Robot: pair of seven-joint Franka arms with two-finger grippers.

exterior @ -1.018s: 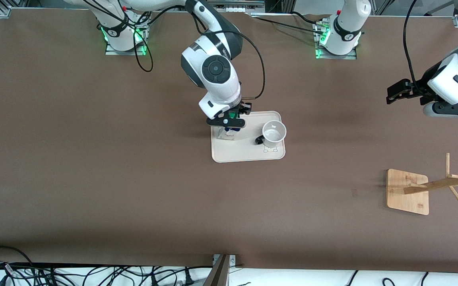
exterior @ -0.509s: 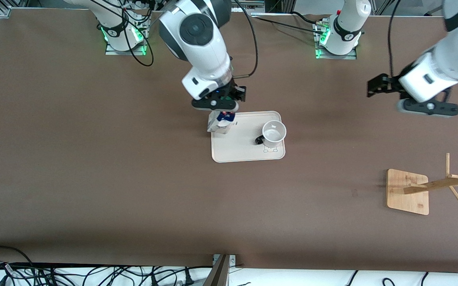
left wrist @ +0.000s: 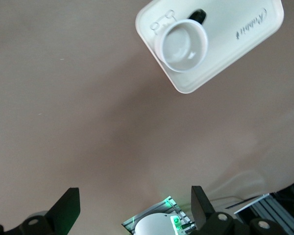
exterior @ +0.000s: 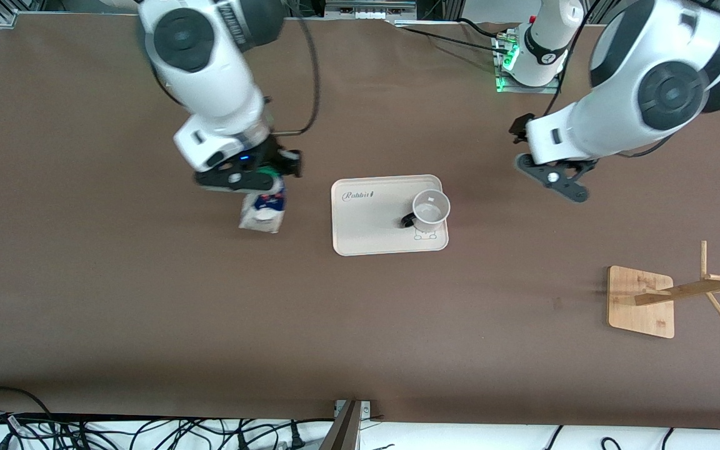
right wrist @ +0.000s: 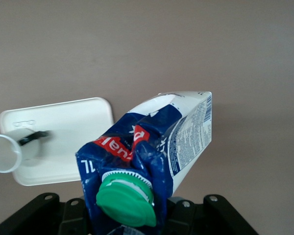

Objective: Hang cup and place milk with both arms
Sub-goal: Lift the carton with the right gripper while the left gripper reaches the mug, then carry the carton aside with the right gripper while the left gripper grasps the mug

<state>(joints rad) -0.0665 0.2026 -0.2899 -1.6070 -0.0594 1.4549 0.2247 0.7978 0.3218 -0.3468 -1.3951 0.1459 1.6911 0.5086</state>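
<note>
My right hand [exterior: 260, 181] is clamped on the gabled top of the milk [exterior: 263, 212], carrying it in the air over bare worktop [exterior: 116, 300] between the tray [exterior: 372, 240] and the right arm's end; the carton hangs tilted, cap [right wrist: 125, 203] up by my fingers and white base swung down and outward; its long axis will want righting before the base can sit flat, I judge. The cup [exterior: 430, 207] stands upright, mouth up, in the tray's corner toward the left arm's end, black handle [exterior: 407, 220] pointing across the tray toward the right arm's end. My left hand [exterior: 554, 178] hangs with jaws wide and empty over worktop beside that same end of the tray, plainly the nearer hand to the cup; the handle faces away from it, so the reach must come round or take the rim. The rack [exterior: 647, 300] waits well apart, toward the left arm's end and nearer the front edge.
</note>
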